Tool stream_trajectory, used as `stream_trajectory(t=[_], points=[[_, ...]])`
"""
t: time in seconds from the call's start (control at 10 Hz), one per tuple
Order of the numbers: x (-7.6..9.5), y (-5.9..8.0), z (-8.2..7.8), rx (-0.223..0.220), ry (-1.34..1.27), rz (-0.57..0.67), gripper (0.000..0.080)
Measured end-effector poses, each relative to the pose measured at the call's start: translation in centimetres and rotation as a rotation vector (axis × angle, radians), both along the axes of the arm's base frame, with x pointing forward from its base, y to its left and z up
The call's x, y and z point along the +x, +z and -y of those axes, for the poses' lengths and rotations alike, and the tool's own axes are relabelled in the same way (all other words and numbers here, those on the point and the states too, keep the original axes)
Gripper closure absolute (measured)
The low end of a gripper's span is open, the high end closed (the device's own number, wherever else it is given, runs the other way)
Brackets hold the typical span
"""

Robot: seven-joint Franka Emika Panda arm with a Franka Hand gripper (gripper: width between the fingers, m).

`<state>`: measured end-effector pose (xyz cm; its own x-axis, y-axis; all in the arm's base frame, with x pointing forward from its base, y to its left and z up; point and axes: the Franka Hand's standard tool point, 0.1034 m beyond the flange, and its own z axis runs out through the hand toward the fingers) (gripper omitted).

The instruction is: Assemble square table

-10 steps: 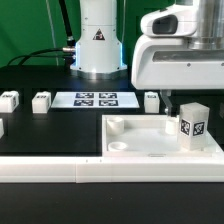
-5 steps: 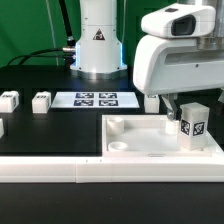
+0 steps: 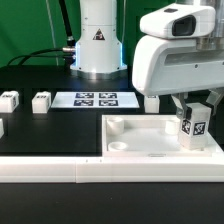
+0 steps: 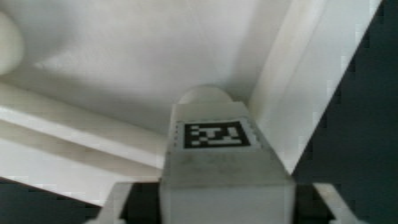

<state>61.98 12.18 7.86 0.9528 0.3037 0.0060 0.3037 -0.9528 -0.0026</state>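
Note:
The white square table slab (image 3: 140, 148) lies at the exterior view's right, rim up. A white tagged leg (image 3: 192, 127) stands upright in its corner pocket on the exterior view's right. My gripper (image 3: 195, 106) is low over that leg, closed on the leg's top. In the wrist view the leg (image 4: 217, 150) sits between my fingers (image 4: 125, 206), which grip it. The slab's floor (image 4: 125, 50) lies beyond it.
Loose legs (image 3: 8, 100) (image 3: 41, 101) (image 3: 151, 101) stand near the marker board (image 3: 96, 99). Another part shows at the exterior view's left edge (image 3: 2, 128). A long white border rail (image 3: 70, 172) runs along the front. The arm's base (image 3: 98, 45) stands behind.
My gripper has closed on the upright leg, and its fingers now grip the leg's top. The leg and slab have not moved.

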Motion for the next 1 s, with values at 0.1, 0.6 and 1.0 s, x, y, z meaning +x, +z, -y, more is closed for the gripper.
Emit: stream_trajectory(t=[0.1, 0.6, 1.0], points=[[0.00, 0.00, 0.03, 0.001, -0.004, 0.000, 0.0509], [0.02, -0.05, 0.01, 0.013, -0.486, -0.001, 0.0508], [0.08, -0.13, 0.07, 0.022, -0.844, 0.003, 0.0508]])
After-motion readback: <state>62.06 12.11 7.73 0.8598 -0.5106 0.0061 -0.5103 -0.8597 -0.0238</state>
